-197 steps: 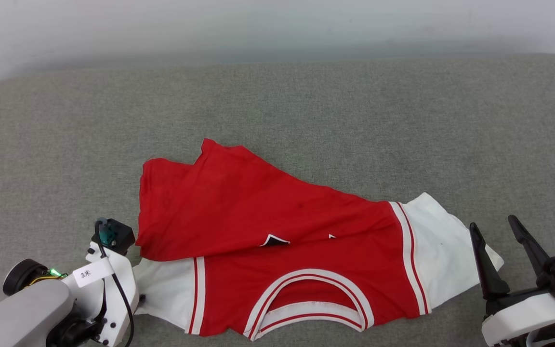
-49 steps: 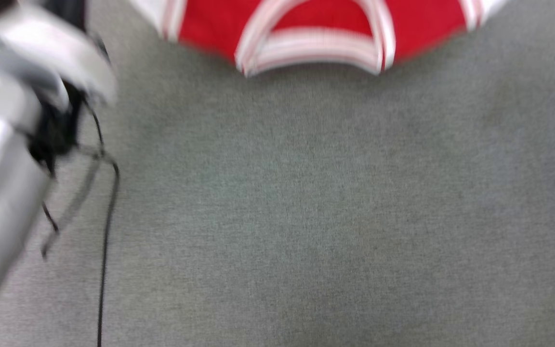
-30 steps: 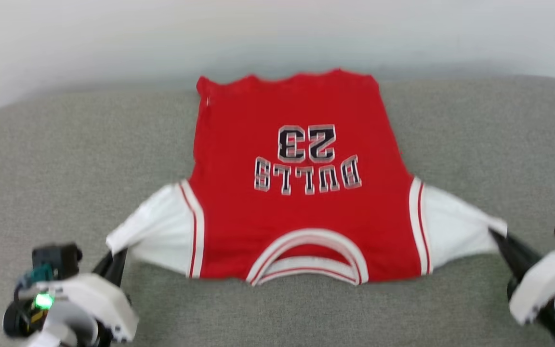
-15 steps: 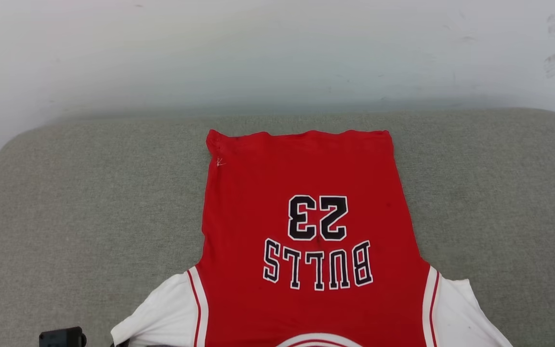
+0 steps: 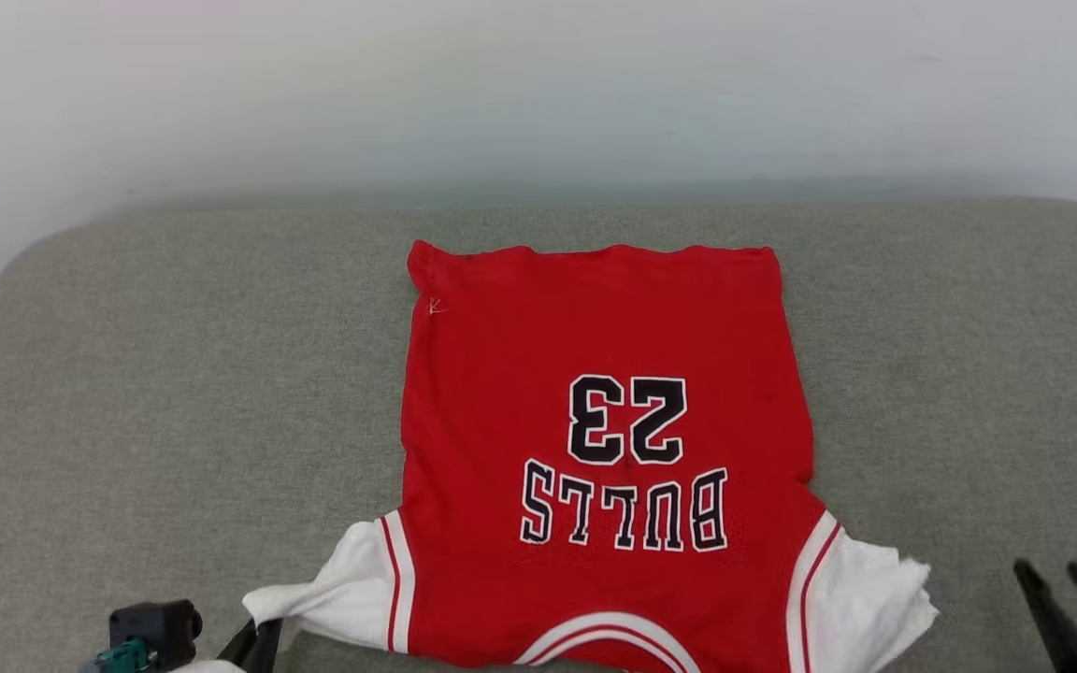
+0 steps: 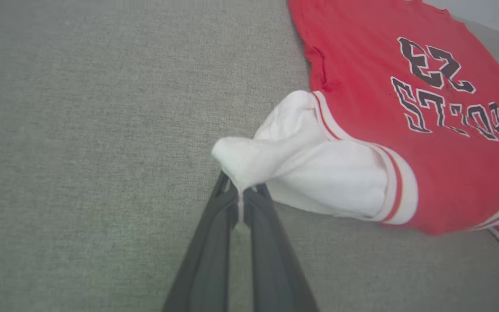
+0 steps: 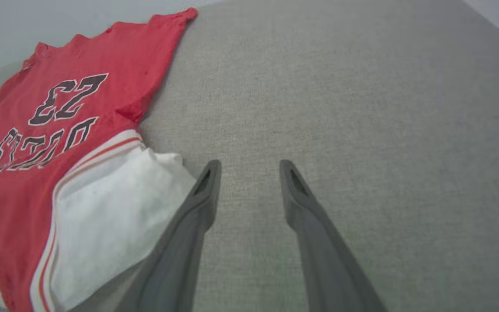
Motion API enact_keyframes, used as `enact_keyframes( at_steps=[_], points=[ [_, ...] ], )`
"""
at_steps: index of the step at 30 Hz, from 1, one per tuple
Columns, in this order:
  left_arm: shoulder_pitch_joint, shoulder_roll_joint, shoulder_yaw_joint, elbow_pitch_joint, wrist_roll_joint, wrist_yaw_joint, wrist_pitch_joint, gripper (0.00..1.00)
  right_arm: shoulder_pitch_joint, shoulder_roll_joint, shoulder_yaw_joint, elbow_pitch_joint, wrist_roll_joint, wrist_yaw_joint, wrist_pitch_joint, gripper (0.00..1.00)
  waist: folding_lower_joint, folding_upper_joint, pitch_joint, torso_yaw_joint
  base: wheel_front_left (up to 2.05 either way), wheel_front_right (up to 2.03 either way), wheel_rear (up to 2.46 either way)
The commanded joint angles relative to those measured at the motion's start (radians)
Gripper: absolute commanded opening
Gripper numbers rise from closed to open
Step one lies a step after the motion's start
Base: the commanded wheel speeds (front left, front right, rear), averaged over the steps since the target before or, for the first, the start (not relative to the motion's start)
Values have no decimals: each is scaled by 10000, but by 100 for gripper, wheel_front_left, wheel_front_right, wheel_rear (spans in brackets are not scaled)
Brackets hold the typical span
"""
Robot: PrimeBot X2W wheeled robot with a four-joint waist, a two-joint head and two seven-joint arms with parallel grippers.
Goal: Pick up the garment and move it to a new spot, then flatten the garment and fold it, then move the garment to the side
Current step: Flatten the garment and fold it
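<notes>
The garment (image 5: 604, 374), a red shirt with white sleeves and black "BULLS 23" lettering, lies spread flat on the grey cushion, hem toward the wall and collar toward me. In the left wrist view my left gripper (image 6: 241, 196) is shut on the tip of the white sleeve (image 6: 301, 169), which is pulled up into a peak. My left gripper (image 5: 253, 637) sits at the lower left of the head view. My right gripper (image 7: 249, 167) stands open over bare cushion just right of the other white sleeve (image 7: 115, 225), holding nothing. Its fingers (image 5: 1043, 608) show at the lower right.
The grey cushion (image 5: 174, 393) spreads wide on both sides of the garment. A pale wall (image 5: 538, 93) rises right behind its far edge. The cushion's rounded corners lie at the far left and far right.
My right gripper has opened and let go of the right sleeve, which now lies slack on the cushion. The head camera has tilted up, so the whole picture shifted. The left gripper keeps its hold.
</notes>
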Motion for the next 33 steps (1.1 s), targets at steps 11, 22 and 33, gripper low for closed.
enact_keyframes(
  at_steps=[11,22,33],
  points=[
    [-1456,-375,72,-1308,1304,495,-109,0,-3371,-901,-1698,-2571,-1007,-8,1440,100,0,-1,1704,733,0,0,0],
    [-2726,-1038,211,-2049,2380,604,-146,0,-8512,-2334,324,-2175,-466,-8,7009,100,0,-1,3784,1634,0,0,0],
    [-3659,-1793,212,-2348,3216,352,-168,0,-11924,-2135,1534,462,-444,-8,10571,100,0,-1,5368,2508,0,0,0]
  ],
)
